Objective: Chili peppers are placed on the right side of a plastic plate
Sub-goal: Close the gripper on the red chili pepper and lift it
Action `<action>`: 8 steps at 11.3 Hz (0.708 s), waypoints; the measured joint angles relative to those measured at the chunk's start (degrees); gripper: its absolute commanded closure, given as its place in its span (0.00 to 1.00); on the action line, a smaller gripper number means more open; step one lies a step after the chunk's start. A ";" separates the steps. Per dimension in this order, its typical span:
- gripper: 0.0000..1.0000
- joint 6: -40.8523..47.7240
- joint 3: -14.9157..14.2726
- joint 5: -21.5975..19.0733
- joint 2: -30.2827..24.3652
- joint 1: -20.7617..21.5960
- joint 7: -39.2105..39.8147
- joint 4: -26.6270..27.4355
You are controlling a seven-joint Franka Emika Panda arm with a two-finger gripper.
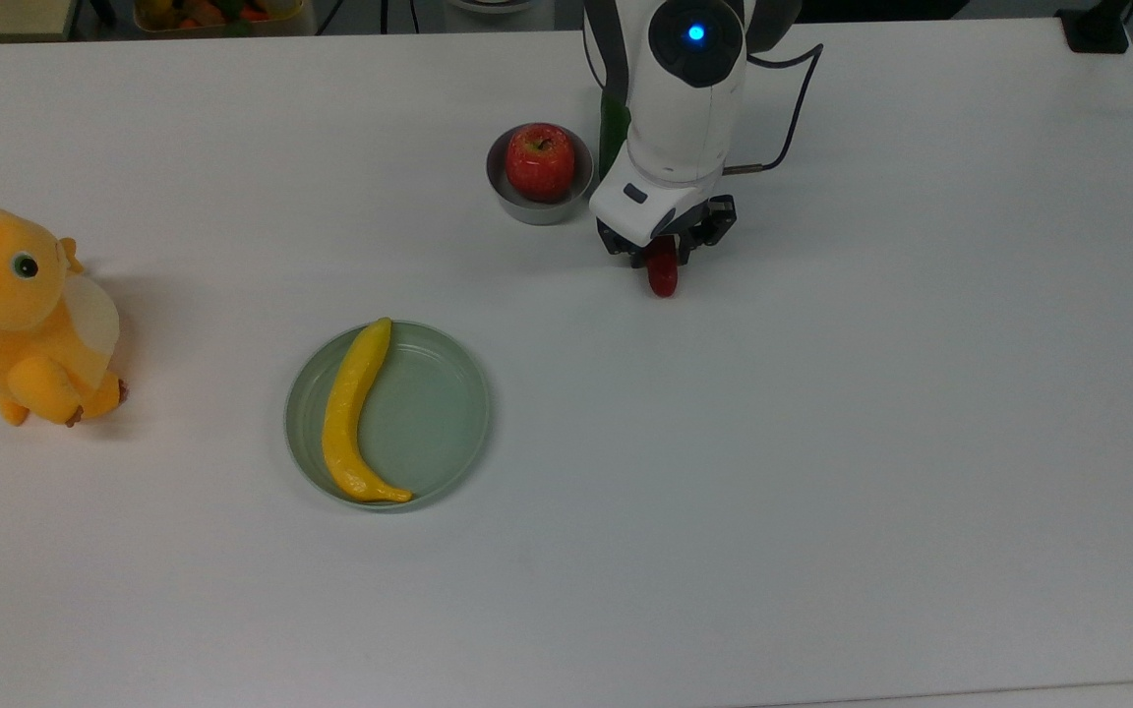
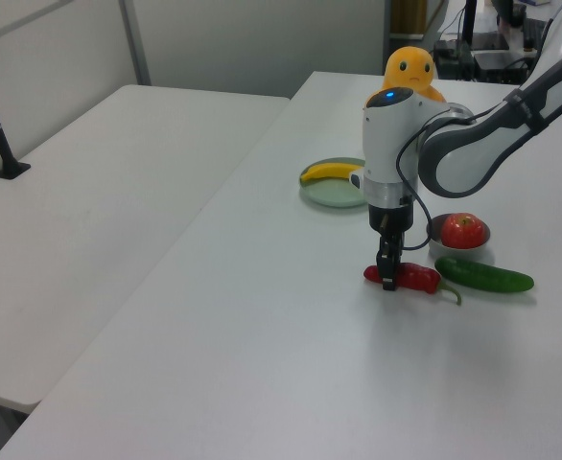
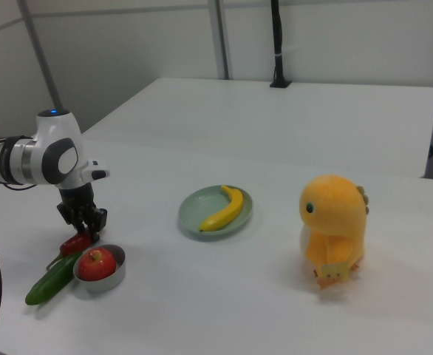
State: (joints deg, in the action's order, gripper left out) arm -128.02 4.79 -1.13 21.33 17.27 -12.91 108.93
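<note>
Gripper [image 1: 666, 258] down over the chili [image 1: 663, 279] on the table [image 1: 822, 442], fingers closing on it.
The plate [image 1: 429, 413] holds a banana [image 1: 352, 408]; the bowl [image 1: 512, 202] holds an apple [image 1: 540, 160], beside the cucumber [image 2: 484, 276].

You are not looking at any readable text, label, brand, number or sign here; nothing on the table or on the arm is showing lettering that can be made out.
</note>
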 measured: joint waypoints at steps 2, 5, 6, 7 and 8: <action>0.97 0.00 0.01 0.67 -0.02 0.05 0.00 -0.04; 0.98 0.00 0.02 1.42 -0.02 0.04 -0.01 -0.17; 0.98 -0.01 0.02 1.51 -0.06 -0.06 -0.02 -0.48; 0.98 -0.01 0.02 1.52 -0.17 -0.29 -0.02 -1.07; 0.98 -0.01 0.01 1.52 -0.31 -0.61 -0.02 -1.67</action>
State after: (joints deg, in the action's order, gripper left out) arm -128.03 4.80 0.40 21.02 16.66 -12.93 107.27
